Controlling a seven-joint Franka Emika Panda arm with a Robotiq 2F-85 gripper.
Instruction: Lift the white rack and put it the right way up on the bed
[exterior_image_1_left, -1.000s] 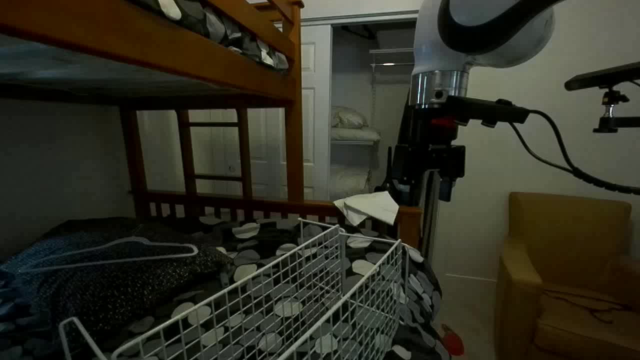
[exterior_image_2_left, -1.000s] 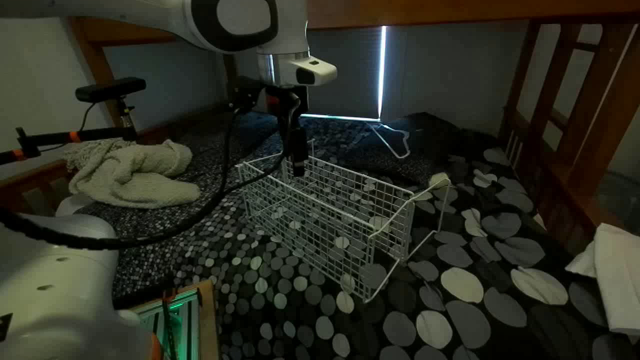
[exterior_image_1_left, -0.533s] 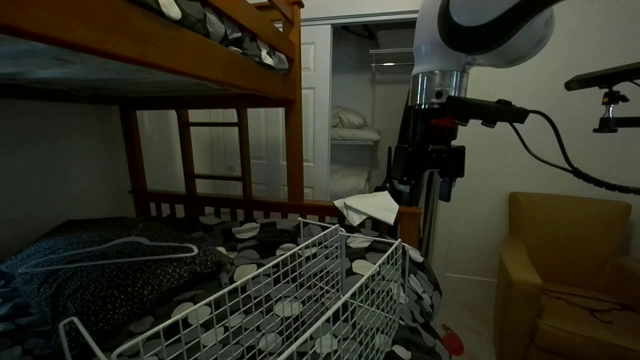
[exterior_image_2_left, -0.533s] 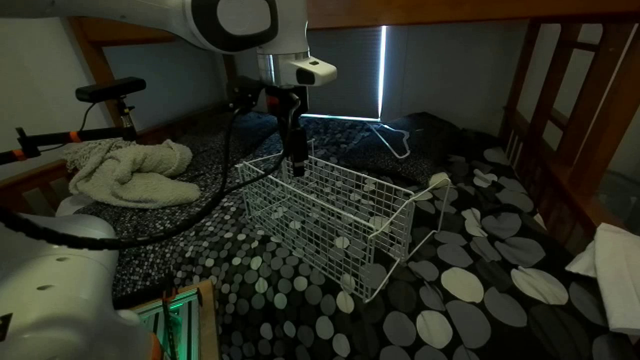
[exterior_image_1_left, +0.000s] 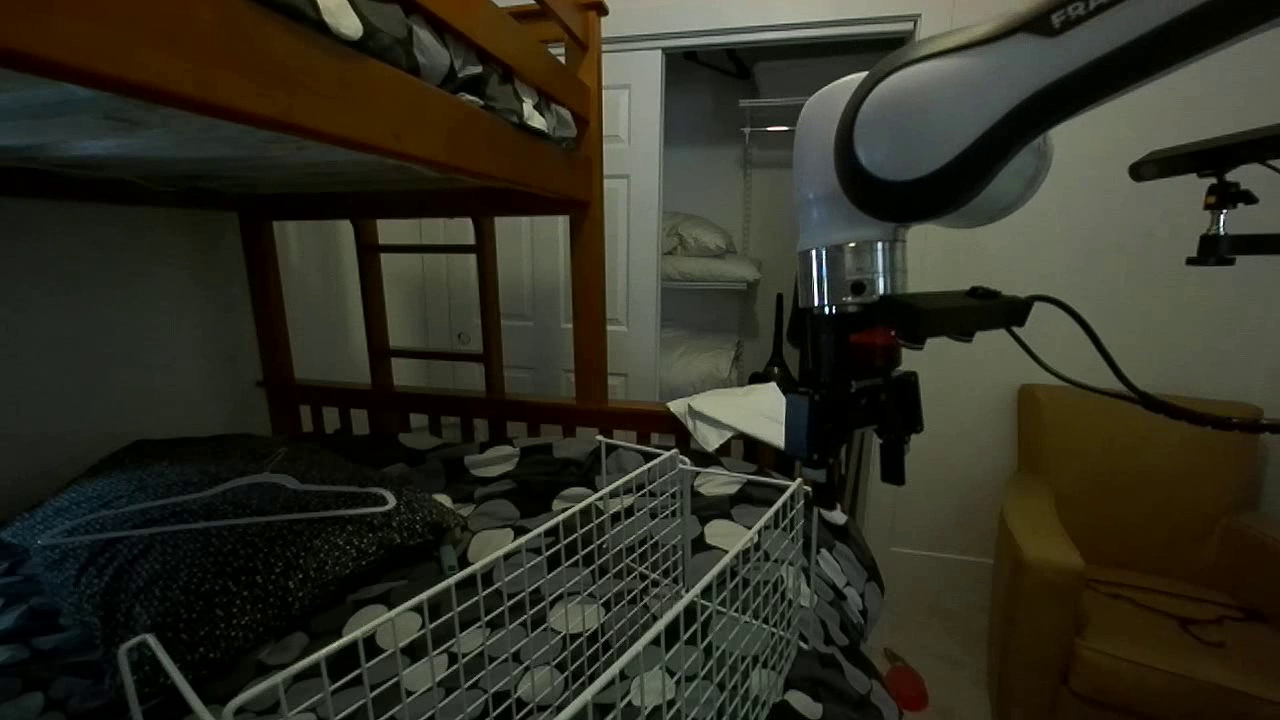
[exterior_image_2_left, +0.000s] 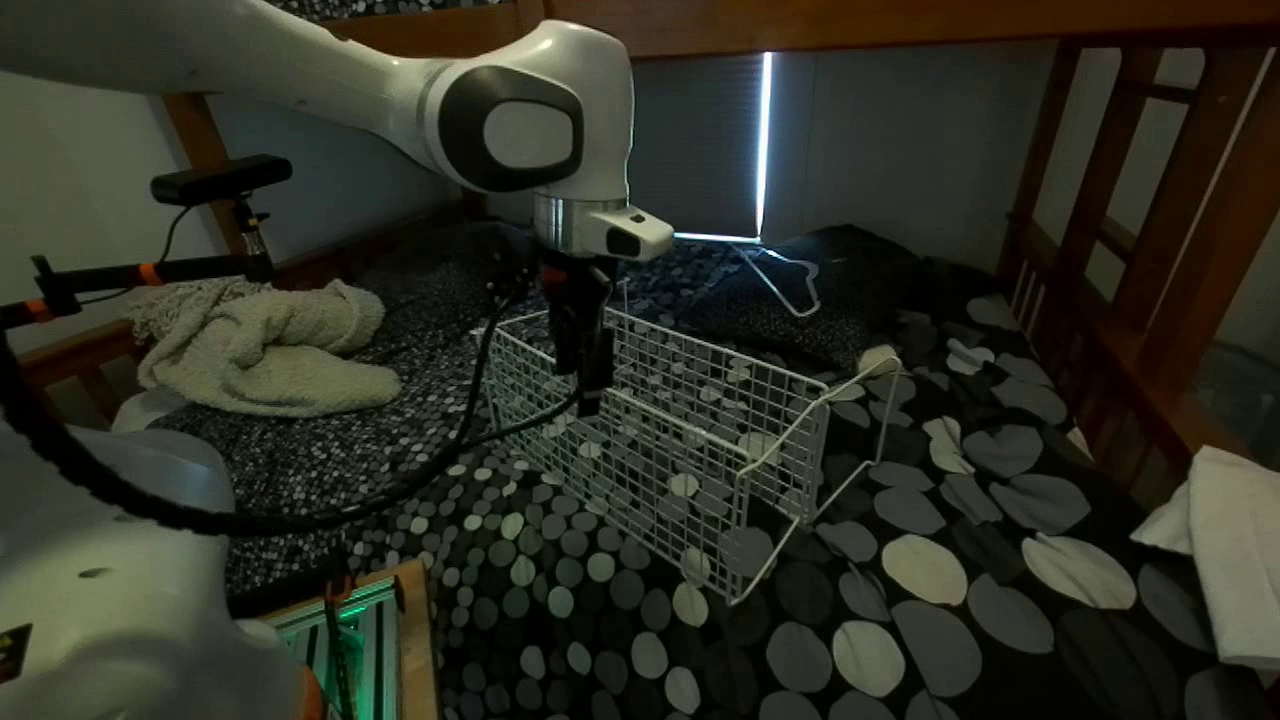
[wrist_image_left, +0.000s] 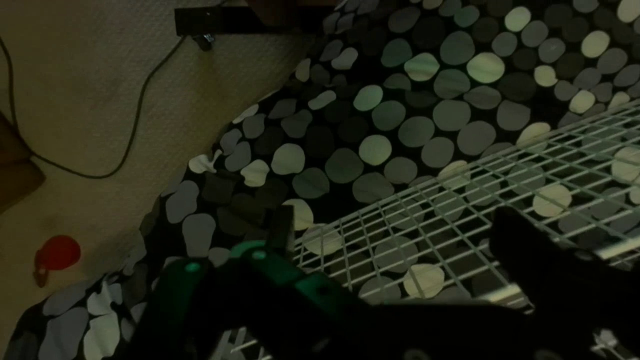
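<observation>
The white rack stands on the dotted cover of the bed, its two long mesh sides upright and its top open. It also shows in an exterior view, where wire legs extend from its right end. My gripper is open and points down. In the wrist view, the rack's mesh shows between and beyond the fingers, and a bright rail passes behind one finger. In an exterior view the gripper overlaps the rack's near top rail. Whether it touches the rack I cannot tell.
A wire hanger lies behind the rack. A cream blanket lies at one end of the bed, a white cloth at the other. The upper bunk overhangs the bed. A tan armchair stands on the floor, near a red object.
In the last half second my arm and gripper have come down towards the rack, shifting slightly sideways. The gripper looks open throughout. The rack has not moved.
</observation>
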